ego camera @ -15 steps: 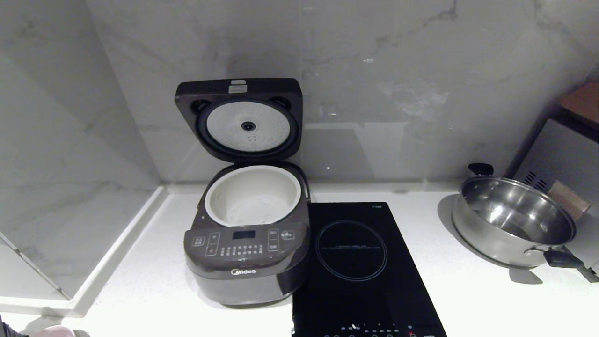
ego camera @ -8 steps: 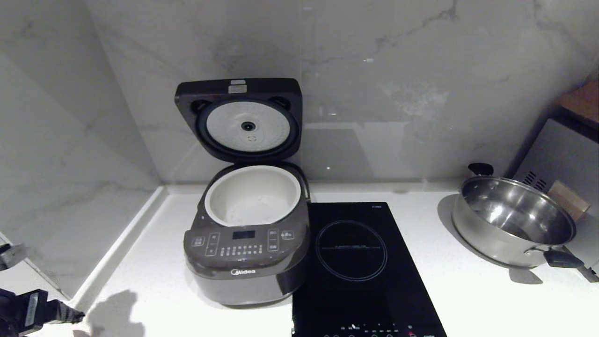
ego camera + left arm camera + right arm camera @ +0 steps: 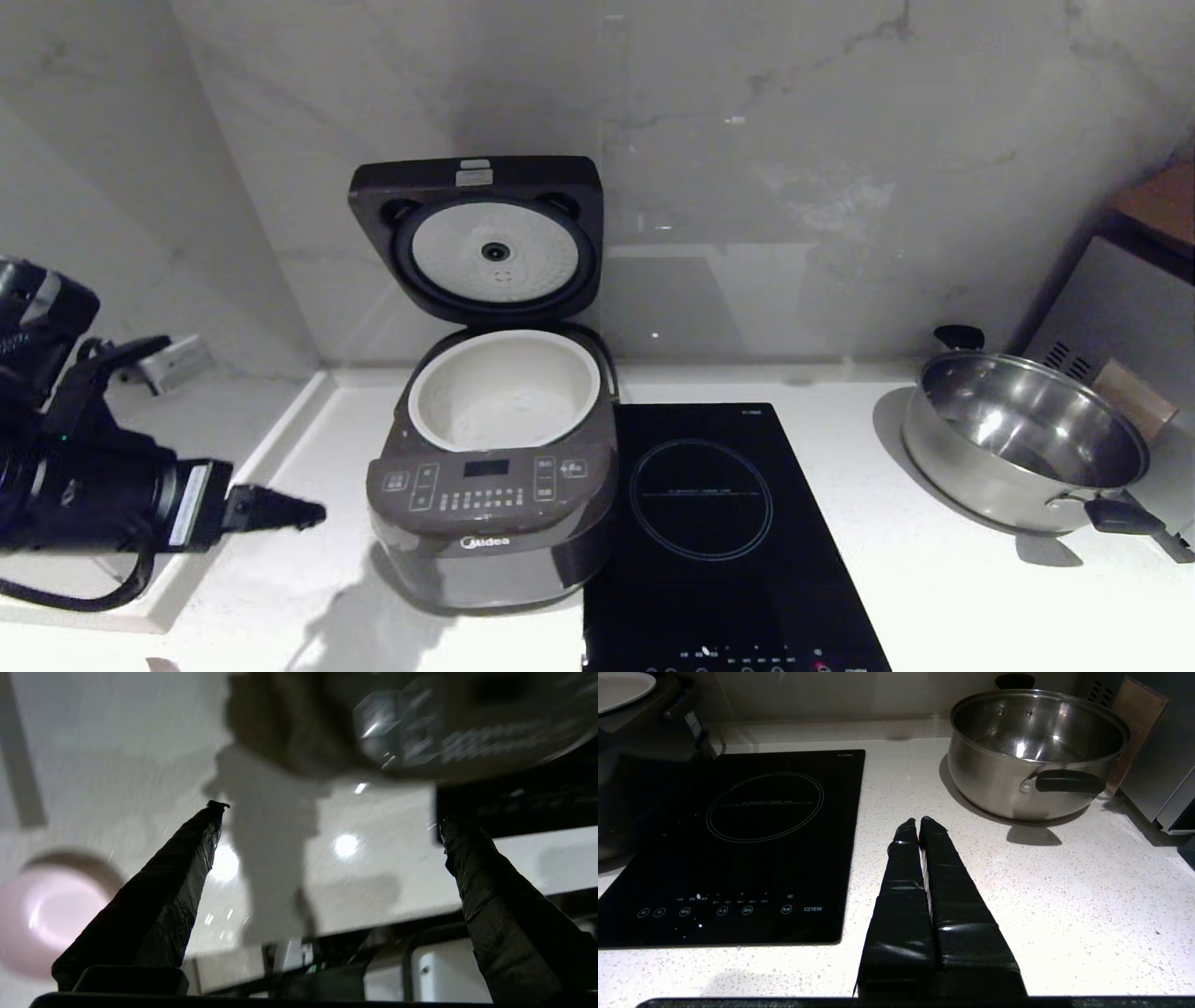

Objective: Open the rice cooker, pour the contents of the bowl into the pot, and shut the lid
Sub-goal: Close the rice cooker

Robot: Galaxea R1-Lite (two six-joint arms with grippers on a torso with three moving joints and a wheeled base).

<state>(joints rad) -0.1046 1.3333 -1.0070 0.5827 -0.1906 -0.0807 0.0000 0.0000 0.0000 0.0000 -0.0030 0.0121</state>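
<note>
The rice cooker (image 3: pixel 490 523) stands on the white counter with its lid (image 3: pixel 481 238) swung upright, white disc facing me. The cream pot (image 3: pixel 504 392) sits inside, and a little whitish matter (image 3: pixel 523 411) lies on its floor. My left arm reaches in from the left at the height of the cooker's front, one finger (image 3: pixel 280 511) pointing at the cooker's left side with a gap between. In the left wrist view the left gripper (image 3: pixel 331 812) is open and empty. The pink bowl (image 3: pixel 46 914) rests on the counter to one side of it, blurred. The right gripper (image 3: pixel 919 820) hangs shut over the counter.
A black induction hob (image 3: pixel 719 523) lies right beside the cooker. A steel pan with black handles (image 3: pixel 1027 439) stands at the far right, with a grey appliance (image 3: pixel 1120 308) behind it. Marble walls meet in a corner behind the cooker, and a raised ledge (image 3: pixel 243 467) runs along the left.
The left arm has risen into the head view from the lower left corner and swung toward the cooker's left side. The right arm, the cooker and its lid are unmoved.
</note>
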